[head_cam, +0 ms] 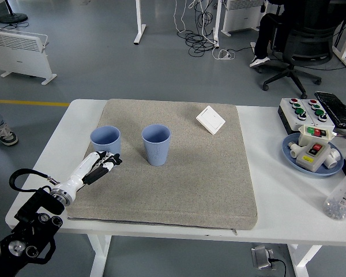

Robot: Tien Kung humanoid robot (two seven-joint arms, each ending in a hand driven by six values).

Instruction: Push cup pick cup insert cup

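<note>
Two blue ribbed cups stand upright on the grey mat [179,167]. The left cup [105,139] is near the mat's left edge; the right cup [156,144] stands a little apart from it, toward the middle. My left hand [104,164], white with black fingers, reaches in from the lower left. Its fingers are extended and relaxed, just in front of the left cup's base, holding nothing. Whether they touch the cup I cannot tell. The right arm is out of sight.
A white square switch plate [210,120] lies at the mat's far right. On the table's right are a button box [304,111], a blue plate [291,153] with parts, and a clear bottle [341,199]. An office chair stands behind the table.
</note>
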